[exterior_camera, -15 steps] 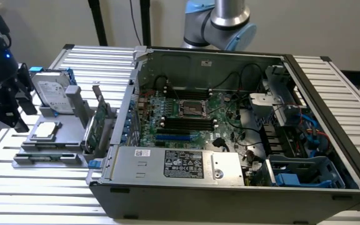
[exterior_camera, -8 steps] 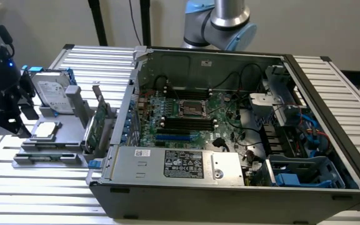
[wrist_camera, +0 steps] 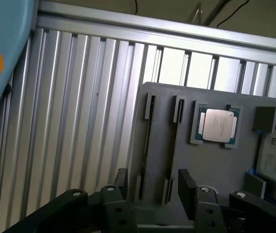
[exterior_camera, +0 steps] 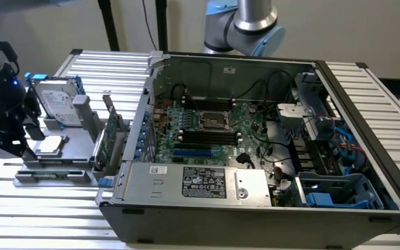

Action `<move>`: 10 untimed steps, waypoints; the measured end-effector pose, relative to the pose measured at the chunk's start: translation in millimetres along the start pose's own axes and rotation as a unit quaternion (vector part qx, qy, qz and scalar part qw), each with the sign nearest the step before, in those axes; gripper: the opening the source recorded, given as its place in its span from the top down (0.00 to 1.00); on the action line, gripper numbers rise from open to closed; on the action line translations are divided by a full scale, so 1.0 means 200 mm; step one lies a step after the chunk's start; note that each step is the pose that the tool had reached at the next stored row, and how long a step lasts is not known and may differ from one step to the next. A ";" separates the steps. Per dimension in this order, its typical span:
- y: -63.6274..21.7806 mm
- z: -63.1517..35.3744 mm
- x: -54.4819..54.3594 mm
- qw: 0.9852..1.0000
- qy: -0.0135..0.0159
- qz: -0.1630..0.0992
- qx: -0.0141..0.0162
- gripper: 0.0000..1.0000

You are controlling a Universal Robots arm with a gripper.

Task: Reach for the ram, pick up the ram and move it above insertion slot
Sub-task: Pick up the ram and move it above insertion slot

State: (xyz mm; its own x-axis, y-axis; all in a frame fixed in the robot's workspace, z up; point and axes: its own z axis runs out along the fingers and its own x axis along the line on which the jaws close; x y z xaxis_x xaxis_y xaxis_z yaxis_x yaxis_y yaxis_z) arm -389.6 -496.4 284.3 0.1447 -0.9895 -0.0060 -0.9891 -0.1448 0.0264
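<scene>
Green, long and narrow, the circuit-board ram stick (exterior_camera: 52, 175) is lodged on edge in a slot of the grey plastic holder (wrist_camera: 215, 165) near the slatted aluminium bench's (wrist_camera: 79, 121) edge at the exterior view's left, and the black pincer (wrist_camera: 154, 187) is poised well above it, jaws apart and empty. Were the descent made off-centre, a finger could be driven onto the slot wall, or the stick clamped askew and tilted.

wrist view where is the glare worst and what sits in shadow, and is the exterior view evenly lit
Wrist view: the strongest glare is on the table slats along the grey tray's edge, the processor lid shines, and the gripper reads as a dark silhouette. Exterior view: not even, the slats are bright while the computer case walls shade the motherboard.
</scene>
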 end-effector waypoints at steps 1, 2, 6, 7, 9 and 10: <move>0.000 0.009 0.00 1.000 0.000 0.000 0.000 0.46; 0.001 0.018 0.01 1.000 0.000 0.000 0.000 0.46; 0.002 0.054 0.02 1.000 0.000 0.000 0.000 0.46; 0.001 0.063 0.02 1.000 0.000 0.000 0.000 0.46; 0.001 0.081 0.02 1.000 0.000 0.000 0.000 0.46; 0.000 0.090 0.02 1.000 0.000 0.001 0.000 0.46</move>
State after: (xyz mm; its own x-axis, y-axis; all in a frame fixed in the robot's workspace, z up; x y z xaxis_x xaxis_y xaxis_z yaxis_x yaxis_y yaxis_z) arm -389.6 -500.2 266.2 0.1431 -0.9897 -0.0058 -0.9894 -0.1432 0.0255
